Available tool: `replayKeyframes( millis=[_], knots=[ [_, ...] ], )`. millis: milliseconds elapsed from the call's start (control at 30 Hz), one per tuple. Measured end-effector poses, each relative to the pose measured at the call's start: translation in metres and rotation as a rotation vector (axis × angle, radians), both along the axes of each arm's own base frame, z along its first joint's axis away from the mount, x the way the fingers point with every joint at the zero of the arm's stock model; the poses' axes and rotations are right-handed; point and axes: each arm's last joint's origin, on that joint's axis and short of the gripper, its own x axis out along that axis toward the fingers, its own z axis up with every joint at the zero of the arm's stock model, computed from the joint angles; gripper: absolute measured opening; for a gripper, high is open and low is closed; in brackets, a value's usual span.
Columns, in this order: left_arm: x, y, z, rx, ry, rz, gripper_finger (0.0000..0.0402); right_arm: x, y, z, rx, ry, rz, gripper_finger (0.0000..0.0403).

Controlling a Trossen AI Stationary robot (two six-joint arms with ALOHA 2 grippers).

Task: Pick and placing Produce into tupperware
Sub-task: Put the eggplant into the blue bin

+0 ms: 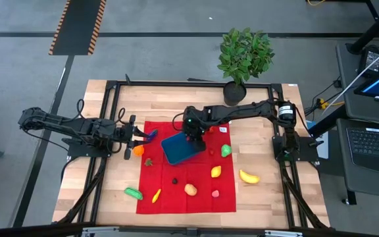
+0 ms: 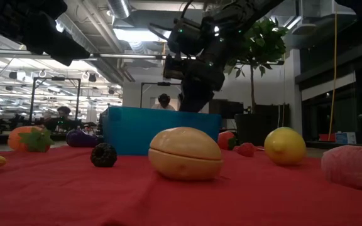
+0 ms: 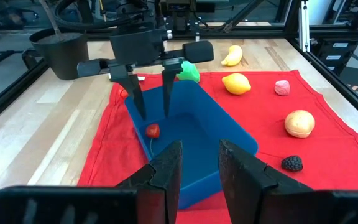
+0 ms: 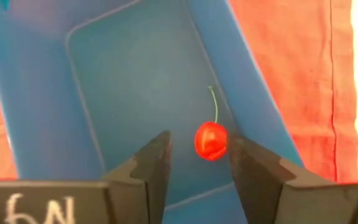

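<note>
The blue tupperware stands on the red cloth. One piece of produce, a red cherry with a green stem, lies on the tupperware's floor near one wall. My right gripper hangs open right above the cherry, its fingers pointing down into the tupperware without touching the fruit. Other produce lies around on the cloth: a lemon, a tan fruit, a blackberry, a green piece. My left gripper waits open at the cloth's left edge.
A banana lies on the bare wood right of the cloth. A green vegetable and a yellow one lie near the front left. An orange piece sits by my left gripper. A potted plant stands at the far edge.
</note>
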Motion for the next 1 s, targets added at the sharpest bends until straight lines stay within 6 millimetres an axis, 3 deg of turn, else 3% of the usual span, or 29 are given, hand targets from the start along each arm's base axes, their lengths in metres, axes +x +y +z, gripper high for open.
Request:
replayKeyframes(
  millis=[267, 567, 667, 1000],
  knots=[
    [0.000, 0.000, 0.000, 0.006, 0.000, -0.003, 0.0096, -0.001, 0.000, 0.006, 0.010, -0.009, -0.016, 0.0148],
    [0.001, 0.000, 0.003, 0.031, -0.029, -0.011, 0.0096, -0.015, 0.002, 0.057, -0.028, -0.126, -0.028, 0.0148],
    [0.001, 0.000, 0.003, 0.025, -0.030, -0.010, 0.0096, -0.021, 0.005, 0.064, -0.057, -0.177, -0.031, 0.0148],
    [0.001, 0.000, 0.003, 0.024, -0.029, -0.009, 0.0096, -0.062, 0.012, 0.049, -0.078, -0.337, -0.073, 0.0148]
  ],
)
